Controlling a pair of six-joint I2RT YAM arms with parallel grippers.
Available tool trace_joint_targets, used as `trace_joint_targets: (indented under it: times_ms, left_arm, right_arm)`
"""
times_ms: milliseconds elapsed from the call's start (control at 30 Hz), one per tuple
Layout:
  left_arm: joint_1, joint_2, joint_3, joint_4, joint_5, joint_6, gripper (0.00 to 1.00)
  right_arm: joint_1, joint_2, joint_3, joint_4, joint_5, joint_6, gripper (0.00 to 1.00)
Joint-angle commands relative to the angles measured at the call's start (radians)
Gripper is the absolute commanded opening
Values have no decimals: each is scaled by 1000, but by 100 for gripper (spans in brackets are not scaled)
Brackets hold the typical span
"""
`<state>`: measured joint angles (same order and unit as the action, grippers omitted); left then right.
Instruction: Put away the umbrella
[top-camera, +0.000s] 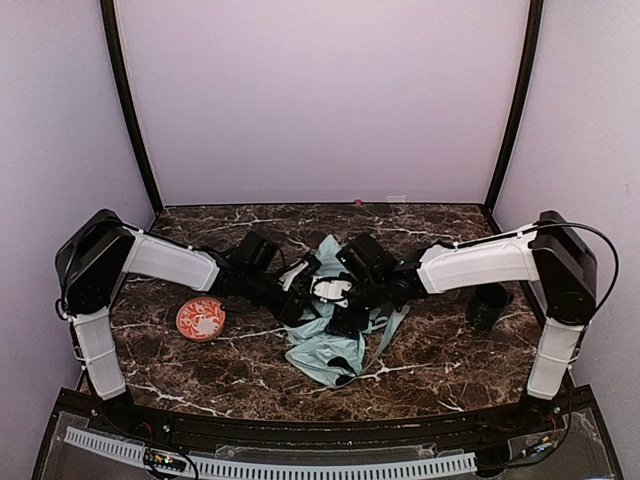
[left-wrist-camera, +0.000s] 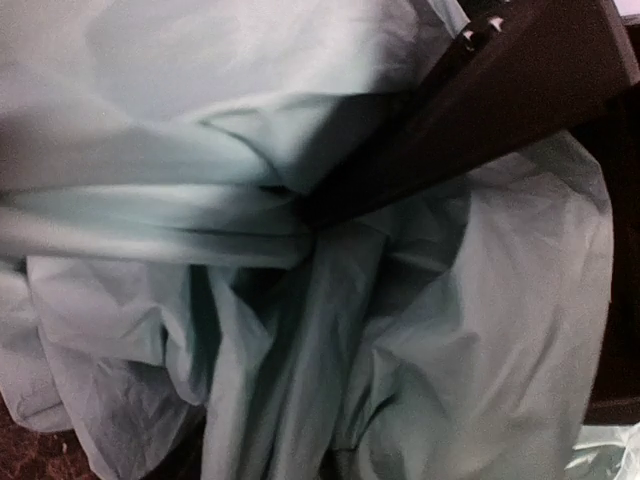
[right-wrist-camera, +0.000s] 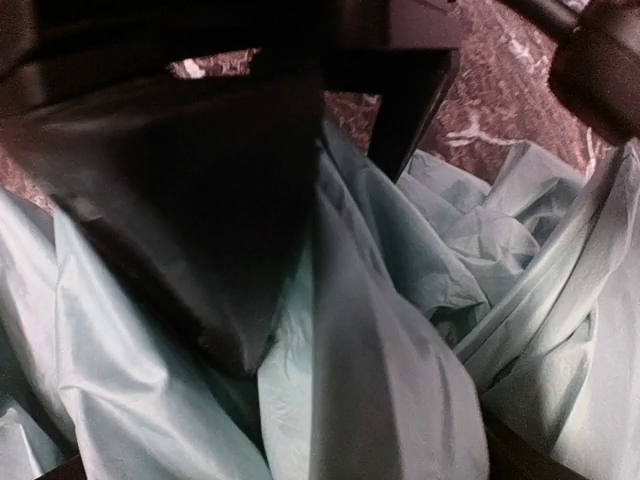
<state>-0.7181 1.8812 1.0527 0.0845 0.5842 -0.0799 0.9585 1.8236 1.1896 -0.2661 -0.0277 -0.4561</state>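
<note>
The umbrella (top-camera: 322, 345) lies crumpled in the middle of the marble table (top-camera: 430, 372), with pale mint fabric spread toward the front. Both arms meet over its upper part. My left gripper (top-camera: 302, 292) comes in from the left and my right gripper (top-camera: 346, 306) from the right, both low in the folds. Mint fabric (left-wrist-camera: 450, 380) fills the left wrist view, and a dark slanted bar (left-wrist-camera: 480, 110) crosses the top right. In the right wrist view a dark wedge (right-wrist-camera: 190, 200) hangs over more fabric (right-wrist-camera: 380, 380). Both views show gripper fingers.
An orange-red dish (top-camera: 201, 318) sits on the table left of the umbrella, under the left arm. A dark green cup (top-camera: 488, 305) stands at the right, close to the right arm's base. Pale walls close in the back and sides.
</note>
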Motion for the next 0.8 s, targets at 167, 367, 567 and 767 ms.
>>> trace_joint_targets:
  times_ms: [167, 367, 567, 767]
  left_arm:
    - [154, -104, -55, -31, -73, -87, 99]
    - [202, -257, -165, 73, -186, -136, 99]
    - [202, -407, -247, 104, -264, -121, 98]
    - [198, -543, -330, 169, -322, -105, 93]
  right_arm:
    - [-10, 132, -18, 25, -85, 9, 82]
    - [-29, 193, 7, -16, -94, 3, 59]
    - [-52, 173, 57, -36, -109, 3, 31]
    - [-104, 56, 131, -17, -107, 51, 15]
